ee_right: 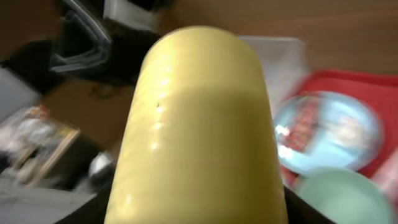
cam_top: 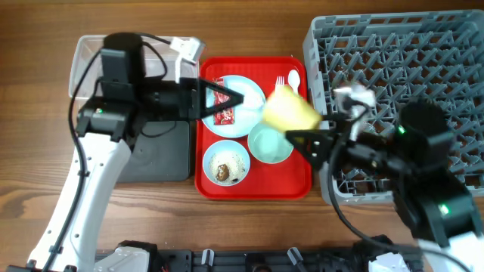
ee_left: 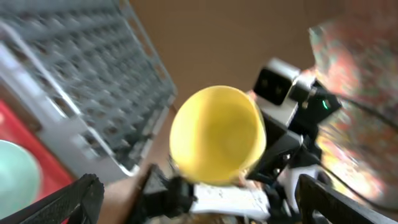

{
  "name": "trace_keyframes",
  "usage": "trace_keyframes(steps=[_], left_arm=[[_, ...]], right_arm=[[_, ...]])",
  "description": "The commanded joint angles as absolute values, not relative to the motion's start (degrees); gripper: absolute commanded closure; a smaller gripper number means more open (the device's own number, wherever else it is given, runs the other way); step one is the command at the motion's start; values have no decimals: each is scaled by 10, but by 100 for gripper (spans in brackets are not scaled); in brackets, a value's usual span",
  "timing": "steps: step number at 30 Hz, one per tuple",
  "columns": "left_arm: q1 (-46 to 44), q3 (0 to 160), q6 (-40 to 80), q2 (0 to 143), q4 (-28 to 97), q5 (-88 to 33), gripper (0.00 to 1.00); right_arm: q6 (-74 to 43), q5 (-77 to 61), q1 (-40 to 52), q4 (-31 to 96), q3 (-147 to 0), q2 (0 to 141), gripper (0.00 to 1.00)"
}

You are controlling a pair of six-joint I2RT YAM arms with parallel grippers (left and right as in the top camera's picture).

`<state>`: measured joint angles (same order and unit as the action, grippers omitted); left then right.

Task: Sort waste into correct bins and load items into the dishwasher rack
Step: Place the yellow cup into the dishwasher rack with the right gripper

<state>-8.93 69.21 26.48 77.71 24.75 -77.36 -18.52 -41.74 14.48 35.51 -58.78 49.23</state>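
The cup (cam_top: 290,112) is gripped by the right hand (cam_top: 296,125) and is held in the air above the right edge of the red tray (cam_top: 257,185), just beside the rack (cam_top: 393,45). The step in hand is judged to be its transfer to the rack. For this to be done well, the grip should be kept firm, the cup should be raised clear of the rack's near wall before it is carried across, and it should be turned mouth-down and lowered between pegs, not onto one. The wide layout is given only by the overhead view: the wrapper (cam_top: 224,107) is seen lying on the plate (cam_top: 249,85), with the mint bowl (cam_top: 270,143) below the cup. The middle of the right wrist view is filled by the cup's side, so the right fingers are hidden there. Both in the left wrist view and in the overhead view is the left hand (ee_left: 199,190) seen plainly: its fingers are spread wide and nothing is held.
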Motion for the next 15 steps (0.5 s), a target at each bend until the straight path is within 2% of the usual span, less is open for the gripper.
trace_keyframes(steps=[1,8,15], left_arm=[[-64,696,244,773,246,-733,0],[-59,696,244,773,251,-734,0],[-59,696,244,773,255,-734,0]], right_arm=[[-180,-203,124,436,-609,442,50],[-291,5,109,640,-614,448,50],[-326,45,109,721,-614,547,48]])
